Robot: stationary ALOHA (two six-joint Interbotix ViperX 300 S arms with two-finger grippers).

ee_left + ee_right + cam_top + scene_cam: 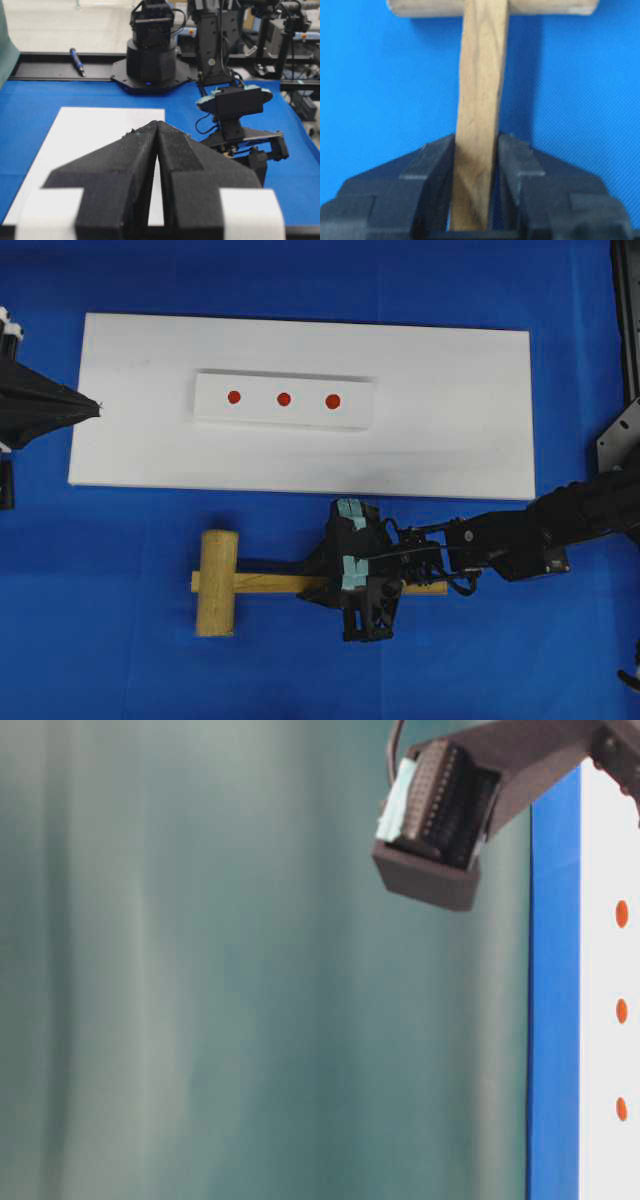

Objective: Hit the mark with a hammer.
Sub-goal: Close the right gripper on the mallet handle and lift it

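Note:
The hammer [218, 582] lies on the blue cloth in front of the white board, head to the left, handle running right. My right gripper [335, 583] is down over the handle's middle. In the right wrist view its fingers [432, 160] press both sides of the handle [482, 75], so the gripper [477, 142] is shut on it. The mark [333, 400] is the rightmost red dot on the white strip [215, 412]; two smaller dots sit to its left. My left gripper [95, 408] is shut and empty at the board's left edge, its tips [157, 124] together.
The white board [450, 440] carries the strip. The right arm [560, 520] reaches in from the right. In the left wrist view an arm base [150, 65] and a pen [77, 61] stand beyond the cloth's far edge.

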